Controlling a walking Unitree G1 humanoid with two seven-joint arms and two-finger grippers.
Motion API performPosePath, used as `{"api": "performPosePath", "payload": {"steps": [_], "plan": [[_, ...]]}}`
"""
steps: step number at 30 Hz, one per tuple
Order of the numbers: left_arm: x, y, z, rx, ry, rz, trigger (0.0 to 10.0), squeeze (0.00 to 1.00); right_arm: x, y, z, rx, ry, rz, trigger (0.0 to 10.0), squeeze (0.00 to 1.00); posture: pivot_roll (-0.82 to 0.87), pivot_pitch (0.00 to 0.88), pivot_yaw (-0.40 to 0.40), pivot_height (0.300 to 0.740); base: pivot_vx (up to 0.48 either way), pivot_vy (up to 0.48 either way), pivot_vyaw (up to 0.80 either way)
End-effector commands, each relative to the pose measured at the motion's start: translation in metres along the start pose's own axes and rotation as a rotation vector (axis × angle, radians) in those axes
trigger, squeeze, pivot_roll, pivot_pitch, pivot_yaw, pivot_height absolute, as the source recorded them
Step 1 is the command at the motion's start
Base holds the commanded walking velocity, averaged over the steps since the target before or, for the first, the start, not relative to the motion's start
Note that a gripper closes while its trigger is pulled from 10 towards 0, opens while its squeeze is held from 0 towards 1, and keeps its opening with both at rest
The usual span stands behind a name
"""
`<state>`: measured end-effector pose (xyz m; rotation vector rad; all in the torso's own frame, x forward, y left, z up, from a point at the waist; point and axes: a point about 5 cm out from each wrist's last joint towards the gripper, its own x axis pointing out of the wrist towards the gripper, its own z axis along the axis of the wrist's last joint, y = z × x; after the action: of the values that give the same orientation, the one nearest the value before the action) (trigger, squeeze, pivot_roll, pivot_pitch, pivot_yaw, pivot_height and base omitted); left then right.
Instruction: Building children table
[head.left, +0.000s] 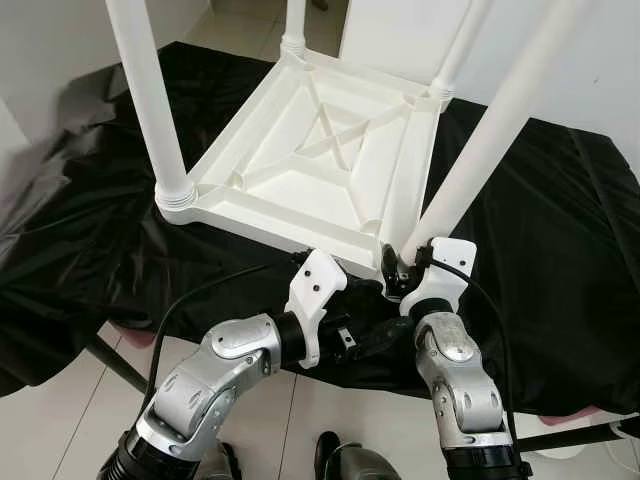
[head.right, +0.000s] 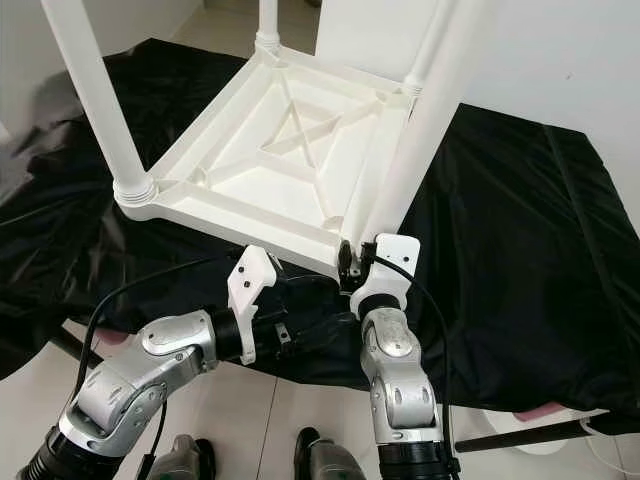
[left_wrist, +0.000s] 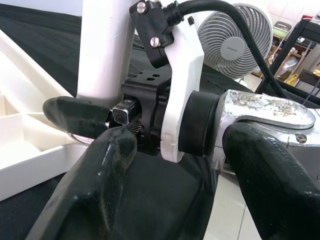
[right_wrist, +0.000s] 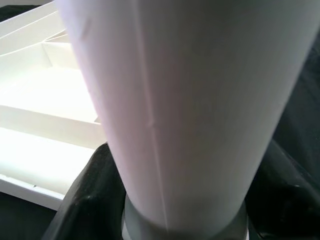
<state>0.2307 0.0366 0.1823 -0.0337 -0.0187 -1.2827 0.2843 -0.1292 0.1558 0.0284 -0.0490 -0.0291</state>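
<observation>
Table top (head.left: 330, 150): upside down on the black cloth (head.left: 560, 250), ribbed underside up, legs pointing up.
Left gripper (head.left: 345, 338): in front of the near edge, just left of the near right corner; fingers (left_wrist: 95, 155) spread wide, gripping nothing.
Near right leg (head.left: 480, 150): long axis rises from that corner, tilted away to the right.
Right gripper (head.left: 392, 272): closed around the leg's base; judged the nearer arm for seating it.
</observation>
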Motion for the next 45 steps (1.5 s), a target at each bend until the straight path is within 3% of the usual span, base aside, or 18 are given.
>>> {"api": "performPosePath", "payload": {"steps": [1, 3, 4, 14, 15, 16, 17, 19, 23, 27, 38, 39, 40, 41, 45], "plan": [[0.002, -0.004, -0.001, -0.009, 0.002, -0.027, 10.0, 0.00, -0.001, -0.008, -0.009, -0.009, 0.052, -0.039, 10.0, 0.27, 0.06, 0.181, -0.108, 0.740, 0.000, 0.000, 0.00], [0.002, -0.004, -0.001, -0.009, 0.002, -0.027, 10.0, 0.00, -0.001, -0.008, -0.009, -0.009, 0.052, -0.039, 10.0, 0.27, 0.06, 0.181, -0.108, 0.740, 0.000, 0.000, 0.00], [0.002, -0.004, -0.001, -0.009, 0.001, -0.025, 10.0, 0.00, -0.001, -0.009, -0.008, -0.001, 0.043, -0.029, 10.0, 1.00, 0.06, 0.179, -0.110, 0.740, 0.000, 0.000, 0.00], [0.003, -0.005, -0.002, -0.011, -0.003, -0.021, 10.0, 0.00, -0.004, -0.020, 0.007, 0.022, -0.052, 0.147, 10.0, 1.00, 0.06, 0.164, -0.114, 0.740, 0.000, 0.000, 0.00], [0.003, -0.005, -0.002, -0.010, -0.002, -0.022, 10.0, 0.00, -0.006, -0.025, 0.007, 0.011, -0.049, 0.218, 10.0, 0.68, 0.06, 0.163, -0.112, 0.740, 0.000, 0.000, 0.00], [0.002, -0.004, -0.002, -0.009, -0.001, -0.023, 10.0, 0.00, -0.009, -0.030, 0.006, -0.018, -0.044, 0.298, 10.0, 0.00, 0.06, 0.160, -0.109, 0.740, 0.000, 0.000, 0.00], [0.002, -0.004, -0.002, -0.009, -0.001, -0.023, 10.0, 0.00, -0.009, -0.030, 0.006, -0.018, -0.044, 0.298, 10.0, 0.00, 0.06, 0.160, -0.109, 0.740, 0.000, 0.000, 0.00], [0.001, -0.004, -0.002, -0.009, 0.003, -0.025, 10.0, 0.00, -0.014, -0.040, 0.004, -0.070, -0.036, 0.441, 10.0, 0.00, 0.06, 0.158, -0.105, 0.740, 0.000, 0.000, 0.00], [0.001, -0.004, -0.002, -0.009, 0.005, -0.027, 10.0, 0.00, -0.016, -0.047, 0.005, -0.108, -0.040, 0.519, 10.0, 0.00, 0.06, 0.158, -0.105, 0.740, 0.000, 0.000, 0.00], [0.001, -0.003, -0.001, -0.006, 0.005, -0.031, 10.0, 0.00, -0.007, -0.054, 0.006, -0.162, -0.030, 0.660, 10.0, 0.00, 0.06, 0.149, -0.097, 0.740, 0.000, 0.000, 0.00], [0.001, -0.001, 0.001, 0.003, 0.008, -0.028, 10.0, 0.00, 0.006, -0.044, 0.003, -0.201, -0.028, 0.749, 10.0, 0.00, 0.09, 0.156, -0.091, 0.740, 0.000, 0.000, 0.00], [-0.001, -0.001, 0.001, 0.005, 0.012, -0.024, 10.0, 0.00, 0.010, -0.039, 0.001, -0.200, -0.021, 0.788, 3.1, 0.00, 0.10, 0.160, -0.095, 0.740, 0.000, 0.000, 0.00], [-0.001, -0.001, 0.001, 0.005, 0.012, -0.024, 10.0, 0.00, 0.010, -0.039, 0.001, -0.200, -0.021, 0.788, 3.1, 0.00, 0.10, 0.160, -0.095, 0.740, 0.000, 0.000, 0.00], [-0.003, -0.001, 0.001, 0.006, 0.016, -0.017, 10.0, 0.00, 0.013, -0.036, -0.002, -0.198, -0.009, 0.821, 0.0, 0.00, 0.11, 0.165, -0.100, 0.740, 0.000, 0.000, 0.00], [-0.006, -0.001, 0.000, 0.006, 0.025, -0.007, 10.0, 0.00, 0.015, -0.035, -0.007, -0.203, 0.006, 0.866, 0.0, 0.00, 0.11, 0.168, -0.102, 0.740, 0.000, 0.000, 0.00]]}}
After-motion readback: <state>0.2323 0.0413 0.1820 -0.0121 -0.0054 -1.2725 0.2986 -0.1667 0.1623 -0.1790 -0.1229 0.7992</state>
